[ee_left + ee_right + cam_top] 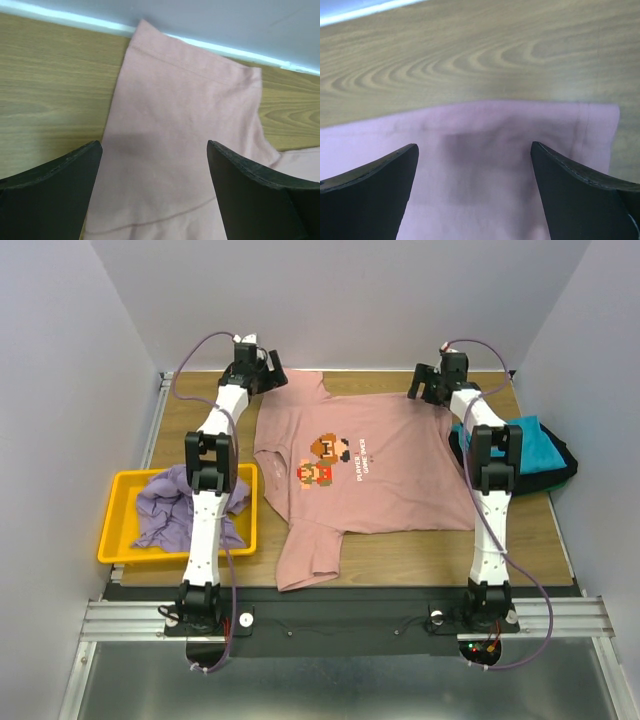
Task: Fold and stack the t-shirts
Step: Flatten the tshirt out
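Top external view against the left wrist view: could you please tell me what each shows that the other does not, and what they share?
Only the top view shows the chest print, the yellow bin holding a purple tee, the teal tee lying on a black tee, and the right gripper. Only the left wrist view shows the sleeve's hem stitching up close, beyond its open fingers. Both show the pink tee, the table and the left gripper.
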